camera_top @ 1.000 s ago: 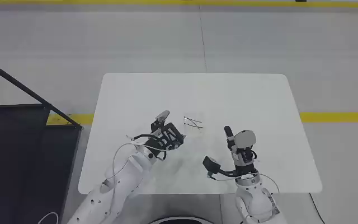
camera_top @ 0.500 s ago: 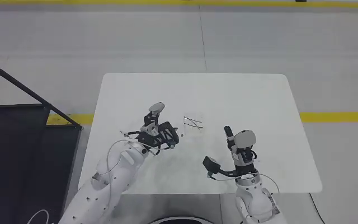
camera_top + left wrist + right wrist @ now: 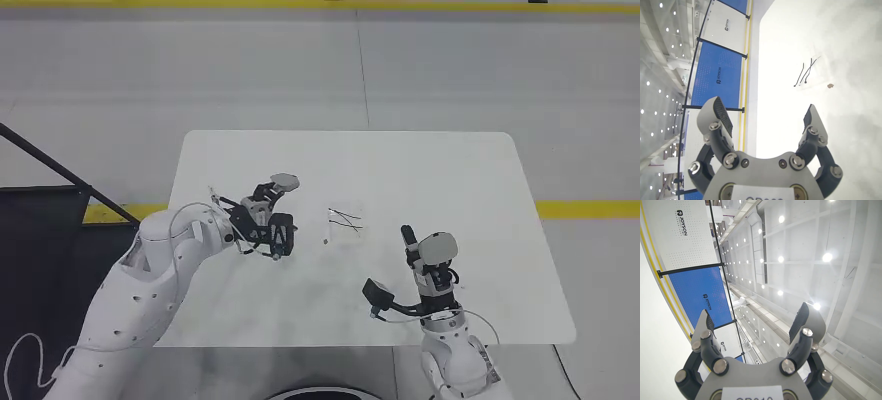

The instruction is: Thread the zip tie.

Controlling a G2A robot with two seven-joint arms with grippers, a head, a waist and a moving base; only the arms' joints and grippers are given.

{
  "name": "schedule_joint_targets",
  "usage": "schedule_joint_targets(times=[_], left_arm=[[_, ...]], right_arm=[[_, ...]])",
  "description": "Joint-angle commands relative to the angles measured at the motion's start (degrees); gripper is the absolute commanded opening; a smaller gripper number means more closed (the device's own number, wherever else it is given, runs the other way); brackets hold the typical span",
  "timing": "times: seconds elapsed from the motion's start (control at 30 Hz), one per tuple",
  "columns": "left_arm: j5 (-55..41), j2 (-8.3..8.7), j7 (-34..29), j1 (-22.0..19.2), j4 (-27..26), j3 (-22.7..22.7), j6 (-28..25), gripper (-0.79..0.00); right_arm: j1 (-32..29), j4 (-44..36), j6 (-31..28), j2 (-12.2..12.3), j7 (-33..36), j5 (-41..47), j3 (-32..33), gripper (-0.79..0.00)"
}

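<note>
- The zip ties [image 3: 344, 219] lie loose in a small bunch near the middle of the white table [image 3: 450, 180]. At least two are black, and two of them cross.
- In the top view their long axes run roughly from side to side across the table, at a slight slant to each other.
- In the left wrist view the zip ties [image 3: 809, 67] show small knobbed heads at the ends nearer the left hand. Their thin tails point away from it.
- The left hand [image 3: 286, 212] hangs over the table just to the left of the ties, apart from them. Its jaws are spread wide with nothing between them [image 3: 763, 106].
- A tiny brown scrap [image 3: 830, 85] lies on the table just beside the head ends of the ties [image 3: 327, 240].
- The right hand [image 3: 422, 242] stands at the near side of the table, to the right of the ties and well apart from them. It points upward, and its fingers are parted and empty [image 3: 754, 310].
</note>
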Motion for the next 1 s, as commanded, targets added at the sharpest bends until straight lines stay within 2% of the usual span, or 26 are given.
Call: schedule_joint_targets(times=[0.0, 0.23, 0.3, 0.5, 0.57, 0.7, 0.8, 0.97], left_arm=[[-0.11, -0.02, -0.14, 0.12, -0.07, -0.03, 0.14, 0.000], [-0.09, -0.02, -0.28, 0.24, -0.03, 0.02, 0.29, 0.000], [1.33, 0.09, 0.82, -0.07, 0.44, 1.22, 0.04, 0.000], [7.76, 0.45, 9.05, -6.93, 8.87, 5.56, -0.31, 0.000], [12.17, 0.35, 9.74, -9.08, 12.06, 8.25, 2.22, 0.000], [15.44, -0.06, 18.44, -13.32, 18.25, 13.64, 4.96, 0.000], [14.70, -0.30, 23.66, -15.29, 22.09, 15.21, 8.34, 0.000], [14.45, -0.32, 24.28, -15.42, 22.45, 15.30, 8.63, 0.000]], right_arm=[[0.00, 0.00, 0.00, 0.00, 0.01, 0.00, 0.00, 0.000], [0.00, 0.00, 0.00, 0.00, 0.01, 0.00, 0.00, 0.000], [0.42, -0.54, -1.04, -0.03, -1.03, 1.05, -0.50, 0.000], [3.04, 0.35, -4.45, -0.09, -4.47, 4.35, -1.19, 0.000], [4.02, 1.27, -5.66, -0.17, -4.98, 6.37, -1.35, 0.000], [5.39, 2.33, -7.17, -0.32, -5.75, 11.41, -1.44, 0.000], [5.39, 2.33, -7.17, -0.32, -5.75, 11.41, -1.44, 0.000], [5.39, 2.33, -7.17, -0.32, -5.75, 11.41, -1.44, 0.000]])
